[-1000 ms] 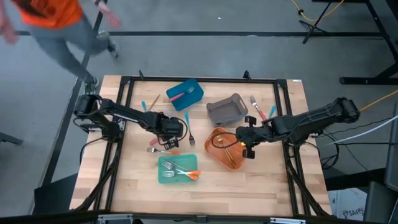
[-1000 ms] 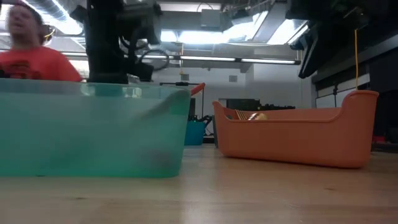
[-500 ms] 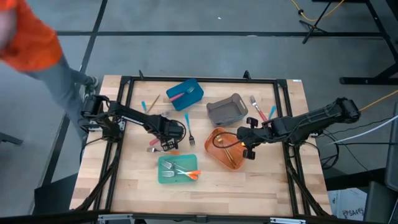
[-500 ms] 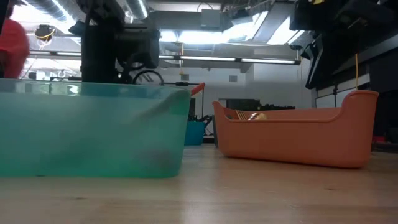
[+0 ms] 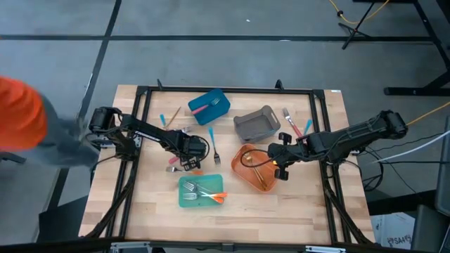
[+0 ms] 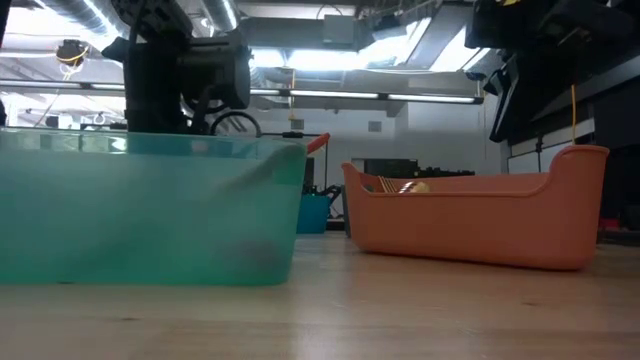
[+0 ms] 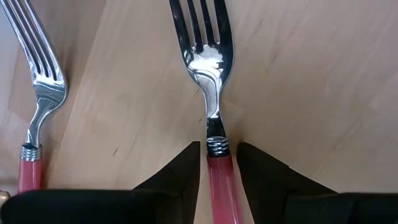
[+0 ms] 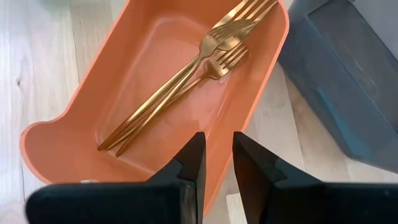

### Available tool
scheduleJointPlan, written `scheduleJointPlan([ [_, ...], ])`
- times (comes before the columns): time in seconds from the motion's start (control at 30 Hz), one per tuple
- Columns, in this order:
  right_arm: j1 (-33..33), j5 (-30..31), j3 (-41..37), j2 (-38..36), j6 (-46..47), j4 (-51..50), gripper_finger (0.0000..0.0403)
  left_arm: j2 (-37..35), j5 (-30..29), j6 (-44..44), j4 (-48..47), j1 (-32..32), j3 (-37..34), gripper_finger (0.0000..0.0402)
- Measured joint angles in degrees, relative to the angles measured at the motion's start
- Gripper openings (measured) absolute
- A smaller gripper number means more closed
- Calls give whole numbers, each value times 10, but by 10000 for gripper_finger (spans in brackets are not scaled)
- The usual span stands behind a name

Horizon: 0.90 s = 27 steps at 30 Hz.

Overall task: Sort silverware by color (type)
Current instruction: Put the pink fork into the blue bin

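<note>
At the left edge of the high view a person in an orange top stands off the tabletop, clear of the arms. The left tool is low over the wood left of centre, its two dark fingers straddling the pink-handled fork just below the metal collar, so it appears to be gripping the handle, or about to. A second pink-handled fork lies just beside it, apart from the fingers. The step in hand seems to be picking this fork off the wood, and doing it well means keeping the handle centred between the fingers, lifting straight up so the tines do not drag, and not nudging the neighbouring fork. Judging by the pink piece already lying in the blue bin farther back, that is the likely destination. The teal bin in front holds forks with orange handles. Farther right, the orange bin holds the gold forks, and the right tool hangs over its rim, fingers nearly together with a slim gap and nothing between them, apparently waiting. Beyond it a grey bin sits near more loose pieces yet to be sorted.
</note>
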Motion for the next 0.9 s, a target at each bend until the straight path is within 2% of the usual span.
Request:
scheduleJointPlan([
  [0.7,0,1,0,0,0,0,69,2,-10,0,12,0,-1,107],
  [0.9,0,1,0,0,0,0,69,2,-7,0,13,0,-1,76],
])
